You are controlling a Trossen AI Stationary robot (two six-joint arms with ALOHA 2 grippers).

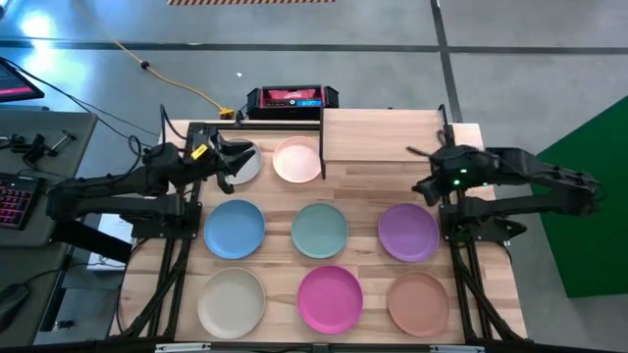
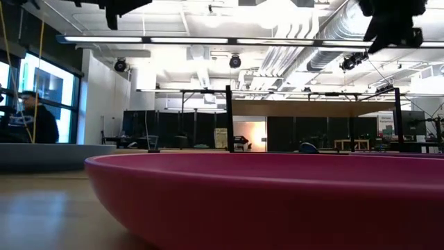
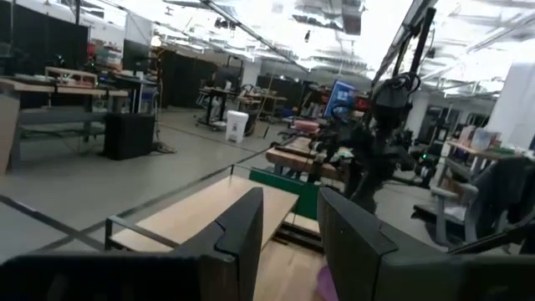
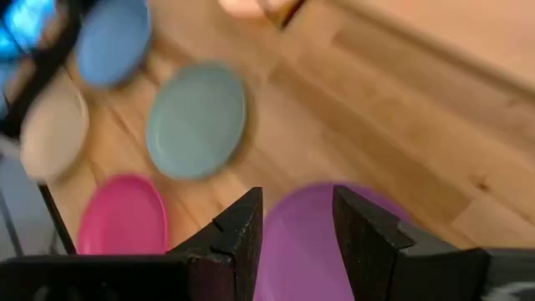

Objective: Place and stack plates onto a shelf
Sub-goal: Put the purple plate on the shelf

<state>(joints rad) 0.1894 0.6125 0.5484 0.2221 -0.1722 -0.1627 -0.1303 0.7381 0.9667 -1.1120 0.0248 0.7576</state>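
Shelf (image 1: 388, 134) bare at table's (image 1: 363, 186) back edge; eight plates flat on the table in front, none stacked, grey-white plate (image 1: 243, 165) and pink plate (image 1: 297, 160) nearest it. Left hand (image 1: 224, 157) over the grey-white plate, fingers apart, pointing level, high above the table. Right hand (image 1: 428, 185) above purple plate (image 1: 408, 232), fingers apart, empty.

Bright ceiling lights (image 2: 208, 40) w/ glare, right wrist view motion-blurred, even table light

The light wooden table (image 1: 363, 186) is carrying eight round matte plates (image 1: 320, 230) in rows, and the raised light-wood shelf (image 1: 383, 135) is standing at its far edge.
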